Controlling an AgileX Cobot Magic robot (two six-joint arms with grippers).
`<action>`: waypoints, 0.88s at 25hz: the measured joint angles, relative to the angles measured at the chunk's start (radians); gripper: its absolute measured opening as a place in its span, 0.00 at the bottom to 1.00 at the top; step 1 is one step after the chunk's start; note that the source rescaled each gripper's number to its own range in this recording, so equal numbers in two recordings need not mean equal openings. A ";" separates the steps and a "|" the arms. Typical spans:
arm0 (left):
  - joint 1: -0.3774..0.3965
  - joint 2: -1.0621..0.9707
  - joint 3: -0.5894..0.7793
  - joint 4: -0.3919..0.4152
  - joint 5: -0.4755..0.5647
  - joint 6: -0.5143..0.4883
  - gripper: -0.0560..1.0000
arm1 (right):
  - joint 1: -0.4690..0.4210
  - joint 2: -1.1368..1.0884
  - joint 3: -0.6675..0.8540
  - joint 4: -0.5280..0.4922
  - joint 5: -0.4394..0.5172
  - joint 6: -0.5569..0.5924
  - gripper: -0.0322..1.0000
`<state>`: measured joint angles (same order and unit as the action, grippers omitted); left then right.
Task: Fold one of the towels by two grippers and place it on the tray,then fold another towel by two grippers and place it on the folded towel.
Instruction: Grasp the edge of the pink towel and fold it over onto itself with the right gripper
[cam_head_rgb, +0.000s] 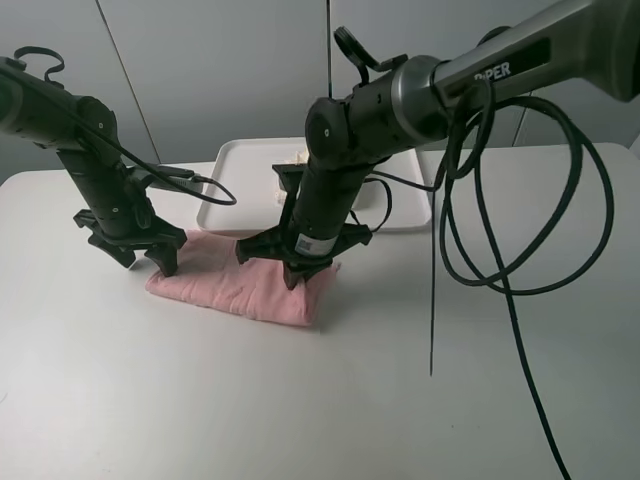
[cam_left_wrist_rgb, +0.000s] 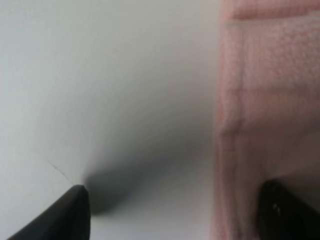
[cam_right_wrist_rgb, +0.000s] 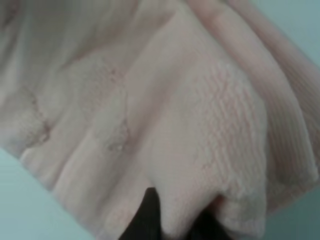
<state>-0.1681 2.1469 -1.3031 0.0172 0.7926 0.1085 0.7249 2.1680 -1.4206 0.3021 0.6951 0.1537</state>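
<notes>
Before the tray, on the white table, the pink towel is laid — open tabletop is seen beyond its front edge. Its left edge is straddled by the spread left gripper; a fold near its right end is pinched by the right gripper.

Pink towel folded, flat before white tray

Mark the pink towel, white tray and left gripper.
Pink fluffy towel (cam_head_rgb: 240, 288): exterior high view, middle of its top.
White rectangular tray (cam_head_rgb: 238, 190): exterior high view, bare floor by left rim.
Left gripper (cam_head_rgb: 147, 263): exterior high view, midway between its fingertips.
</notes>
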 joint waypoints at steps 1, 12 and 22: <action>0.000 0.000 0.000 -0.004 0.002 0.000 0.86 | 0.000 -0.014 0.000 0.018 -0.004 -0.014 0.06; -0.002 0.000 0.000 -0.017 0.008 0.000 0.81 | 0.000 -0.027 -0.041 0.441 -0.031 -0.288 0.06; -0.002 0.000 0.000 -0.017 0.008 -0.002 0.82 | 0.000 0.000 -0.041 0.499 -0.015 -0.329 0.06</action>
<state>-0.1698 2.1469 -1.3031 0.0000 0.8003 0.1064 0.7249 2.1683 -1.4616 0.8010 0.6805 -0.1751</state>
